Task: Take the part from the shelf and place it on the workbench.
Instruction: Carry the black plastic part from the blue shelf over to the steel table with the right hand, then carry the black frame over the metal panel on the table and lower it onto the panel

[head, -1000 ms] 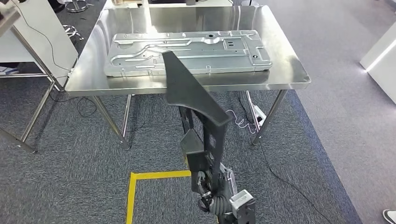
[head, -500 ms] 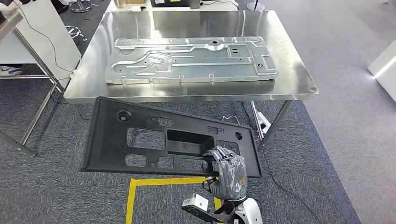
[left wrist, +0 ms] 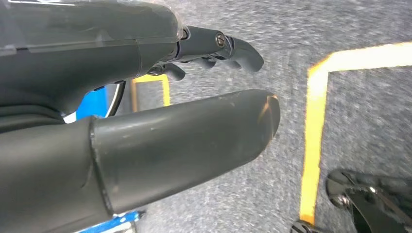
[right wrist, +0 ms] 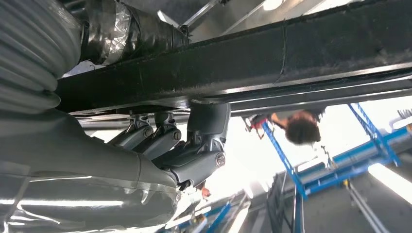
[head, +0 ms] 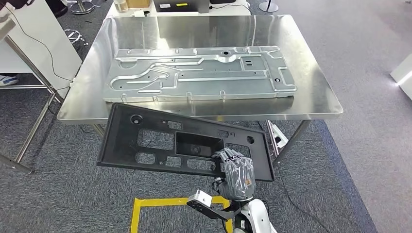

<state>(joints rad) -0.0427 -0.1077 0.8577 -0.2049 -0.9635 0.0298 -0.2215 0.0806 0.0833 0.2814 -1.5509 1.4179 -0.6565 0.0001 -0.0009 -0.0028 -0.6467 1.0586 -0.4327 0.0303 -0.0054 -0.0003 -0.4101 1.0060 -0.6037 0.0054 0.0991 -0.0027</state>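
Head view showed one black plastic part (head: 184,145), one right hand (head: 236,172) and one steel workbench (head: 316,92) bearing a single stamped metal panel (head: 199,73). The part, a long flat frame with several cut-outs, lay nearly level and slightly tilted above the grey carpet (head: 58,194); its far long edge overlapped the workbench's near edge in the picture, just short of the metal panel. The right hand gripped the part near its right end, fingers curled over the near edge, with most of the frame extending to the hand's left. Right wrist view showed that hand's fingers (right wrist: 194,145) pressed against the part's upper face. Left wrist view showed the left hand (left wrist: 214,73) holding nothing, fingers apart, above carpet marked with yellow tape (left wrist: 313,145). Bare steel lay at both ends of the panel.
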